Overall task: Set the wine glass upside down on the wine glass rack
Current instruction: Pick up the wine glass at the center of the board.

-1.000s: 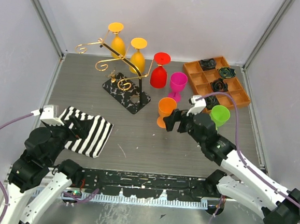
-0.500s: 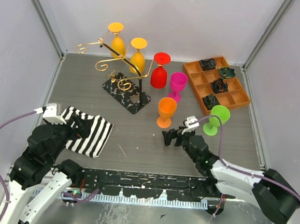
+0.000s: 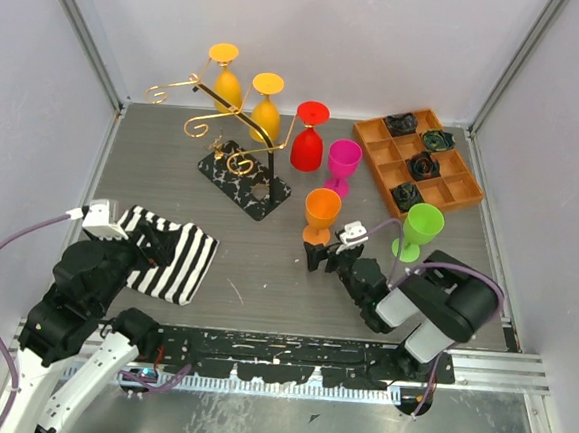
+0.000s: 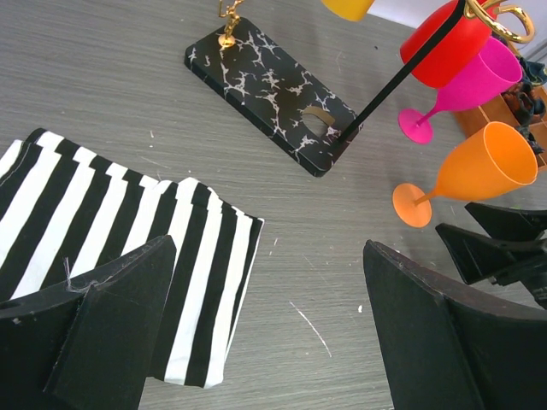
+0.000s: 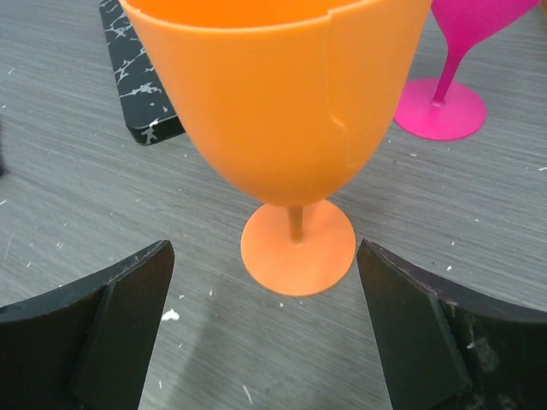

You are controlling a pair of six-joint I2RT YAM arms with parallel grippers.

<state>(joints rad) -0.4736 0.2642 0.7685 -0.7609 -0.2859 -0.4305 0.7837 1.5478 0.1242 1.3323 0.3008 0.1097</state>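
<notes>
As the right tool [image 3: 321, 257] hangs wide open and empty at the orange glass [image 5: 282, 111] stem, closing off-centre could topple it.

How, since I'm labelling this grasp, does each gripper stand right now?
Left gripper: open, holding nothing.
Right gripper: open, fingers flanking the orange wine glass at its foot, not gripping it.
</notes>
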